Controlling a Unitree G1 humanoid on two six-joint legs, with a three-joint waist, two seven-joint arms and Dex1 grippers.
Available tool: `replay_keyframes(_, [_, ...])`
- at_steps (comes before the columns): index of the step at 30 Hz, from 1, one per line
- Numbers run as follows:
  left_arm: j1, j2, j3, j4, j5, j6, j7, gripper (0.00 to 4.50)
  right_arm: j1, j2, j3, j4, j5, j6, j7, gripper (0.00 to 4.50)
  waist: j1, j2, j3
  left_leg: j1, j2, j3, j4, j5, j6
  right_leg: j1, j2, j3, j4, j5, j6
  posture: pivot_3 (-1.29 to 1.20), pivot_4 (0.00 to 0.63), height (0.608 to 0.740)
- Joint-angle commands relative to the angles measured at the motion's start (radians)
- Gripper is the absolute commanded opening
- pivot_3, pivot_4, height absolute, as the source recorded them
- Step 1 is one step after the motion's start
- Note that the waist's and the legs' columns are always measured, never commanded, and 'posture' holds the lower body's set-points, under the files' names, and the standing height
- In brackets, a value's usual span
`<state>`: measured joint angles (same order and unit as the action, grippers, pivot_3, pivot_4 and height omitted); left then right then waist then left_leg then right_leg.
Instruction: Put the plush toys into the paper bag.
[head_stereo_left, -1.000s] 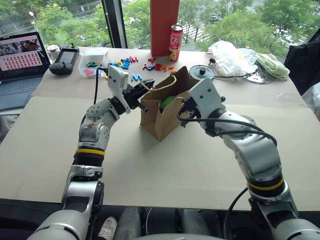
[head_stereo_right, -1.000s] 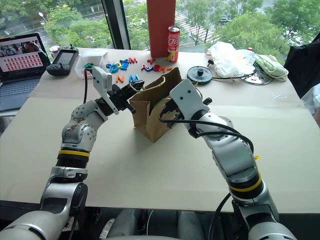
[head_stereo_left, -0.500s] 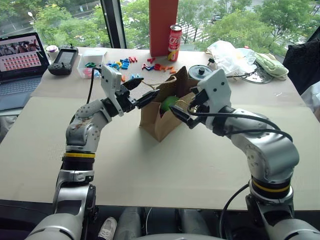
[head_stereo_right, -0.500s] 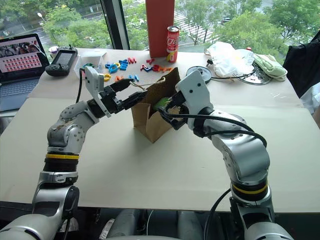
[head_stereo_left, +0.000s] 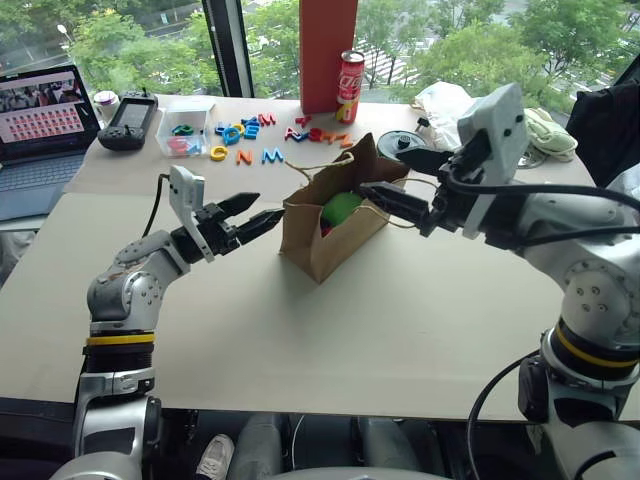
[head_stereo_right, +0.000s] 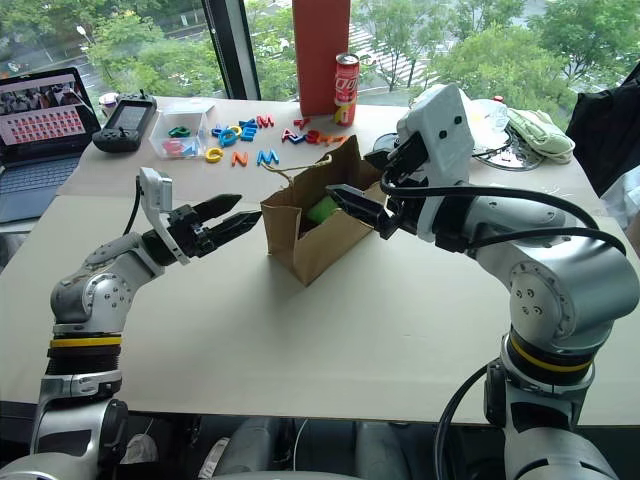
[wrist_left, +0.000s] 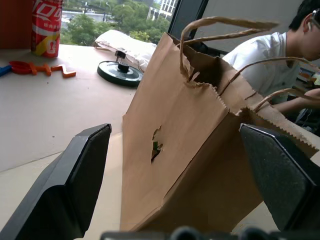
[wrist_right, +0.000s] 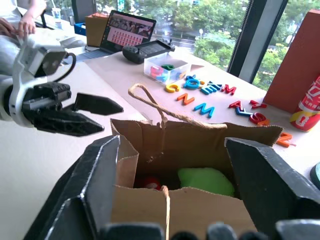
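Observation:
The brown paper bag (head_stereo_left: 325, 240) stands open at mid-table, its cord handles loose. Inside lie the green plush toy (head_stereo_left: 342, 207) and, beside it, the red plush toy (wrist_right: 149, 183). My left gripper (head_stereo_left: 262, 209) hovers just left of the bag, level, open and empty. The left wrist view has the bag's side (wrist_left: 200, 125) between its spread fingers (wrist_left: 75, 175), apart from them. My right gripper (head_stereo_left: 383, 172) hangs open above the bag's right rim with nothing in it. The right wrist view looks down into the bag, where the green toy (wrist_right: 205, 180) shows.
Behind the bag lie coloured plastic letters (head_stereo_left: 245, 130), a clear tub (head_stereo_left: 185, 125), a red can (head_stereo_left: 351, 73) and a red box (head_stereo_left: 328, 45). A laptop (head_stereo_left: 45, 110) and controller (head_stereo_left: 130, 118) sit far left. A black disc (head_stereo_left: 404, 143), plastic bag (head_stereo_left: 455, 110) and pale cloth (head_stereo_left: 545, 130) sit far right.
Both grippers were shut at the bag's rim and have opened and let go. The left one drew back leftward and down; the right one rose and pulled back. The bag stays standing.

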<state>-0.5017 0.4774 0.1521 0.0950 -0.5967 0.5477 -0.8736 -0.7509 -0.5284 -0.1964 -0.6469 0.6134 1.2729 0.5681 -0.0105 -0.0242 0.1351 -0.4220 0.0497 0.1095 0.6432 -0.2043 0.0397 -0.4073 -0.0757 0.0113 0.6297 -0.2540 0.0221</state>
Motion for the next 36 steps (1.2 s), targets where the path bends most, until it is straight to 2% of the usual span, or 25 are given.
replay_keyframes(1, [-0.009,-0.011,-0.011,0.035,0.031,-0.071,-0.022,4.41,0.041,-0.031,0.017,-0.017,0.039,-0.02,0.019,2.05,0.002,0.0,0.0,0.0,0.0,0.0,0.0,0.0,0.0,0.0,0.0,0.0,0.0,0.0,0.0,0.0,0.15,0.739])
replay_keyframes(7, [-0.021,-0.019,-0.042,0.07,0.057,-0.11,-0.07,4.41,0.137,-0.1,0.148,-0.035,0.037,-0.068,0.067,0.06,0.001,0.0,0.0,-0.001,0.0,0.0,0.0,0.0,0.0,0.0,-0.001,0.0,-0.001,0.0,0.0,0.0,0.15,0.739])
replay_keyframes(11, [-0.02,-0.016,-0.064,0.073,0.079,-0.131,-0.091,4.41,0.159,-0.094,0.32,0.022,-0.075,-0.102,-0.012,0.02,-0.006,0.0,0.0,0.0,0.0,0.0,0.0,0.0,0.0,0.0,0.0,0.001,0.0,0.0,0.0,0.0,0.15,0.739])
replay_keyframes(17, [-0.025,-0.024,-0.091,0.077,0.1,-0.153,-0.106,4.41,0.131,-0.055,0.472,0.119,-0.204,-0.184,-0.078,0.02,-0.003,0.0,0.0,0.0,0.0,0.0,0.0,0.0,0.0,-0.001,0.0,0.001,0.0,0.0,0.0,0.0,0.15,0.739])
replay_keyframes(25, [-0.011,-0.029,-0.135,0.062,0.144,-0.193,-0.118,4.41,0.019,0.123,0.469,0.301,-0.303,-0.236,-0.187,0.02,-0.003,0.0,0.0,-0.001,0.0,0.001,0.0,0.0,0.0,-0.001,0.001,0.0,0.0,0.0,0.0,0.0,0.15,0.739])
replay_keyframes(36, [-0.036,-0.068,-0.165,0.104,0.218,-0.265,-0.069,4.41,-0.005,0.218,0.471,0.344,-0.343,-0.25,-0.204,0.02,-0.002,0.0,0.0,-0.001,0.0,0.001,0.0,0.0,0.0,-0.002,0.0,0.0,0.0,0.0,0.0,0.0,0.15,0.739])
